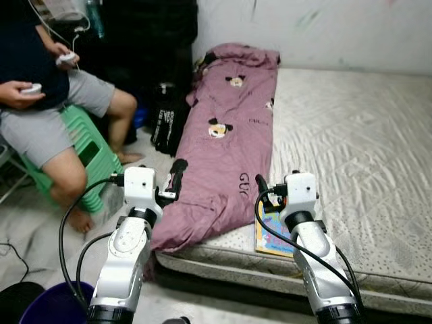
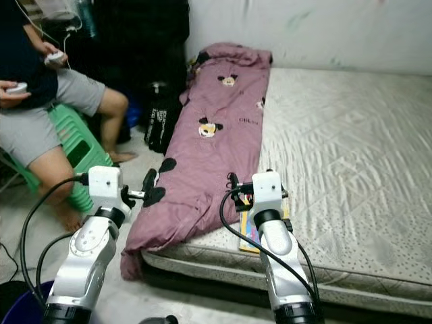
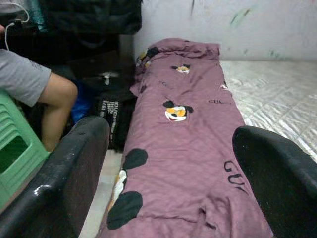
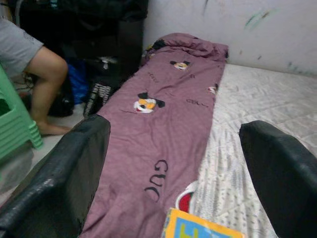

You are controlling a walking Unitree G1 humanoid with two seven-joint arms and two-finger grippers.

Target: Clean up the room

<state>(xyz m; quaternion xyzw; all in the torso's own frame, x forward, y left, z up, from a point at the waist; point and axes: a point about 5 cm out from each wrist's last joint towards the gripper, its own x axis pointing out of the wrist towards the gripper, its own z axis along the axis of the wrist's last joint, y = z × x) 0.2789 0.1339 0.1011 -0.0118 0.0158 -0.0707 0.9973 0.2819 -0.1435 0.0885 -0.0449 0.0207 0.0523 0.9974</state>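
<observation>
A purple blanket [image 1: 226, 135] printed with cartoon mice lies lengthwise along the left side of a grey quilted mattress [image 1: 351, 148], its near end hanging over the corner. A yellow and blue book [image 1: 273, 233] rests on the mattress's near edge, just right of the blanket. My left gripper [image 1: 172, 185] hovers open over the blanket's near left edge, and the left wrist view looks along the blanket [image 3: 188, 129] between its fingers. Over the book and the blanket's right edge, my right gripper [image 1: 266, 194] is open too. The right wrist view catches the book's corner [image 4: 203, 229].
A person [image 1: 47, 101] sits on a green stool [image 1: 88, 152] at the left, holding small controllers. A black bag [image 1: 165, 121] stands on the floor beside the bed. A purple bucket [image 1: 50, 304] sits near my left arm. A white wall runs behind the mattress.
</observation>
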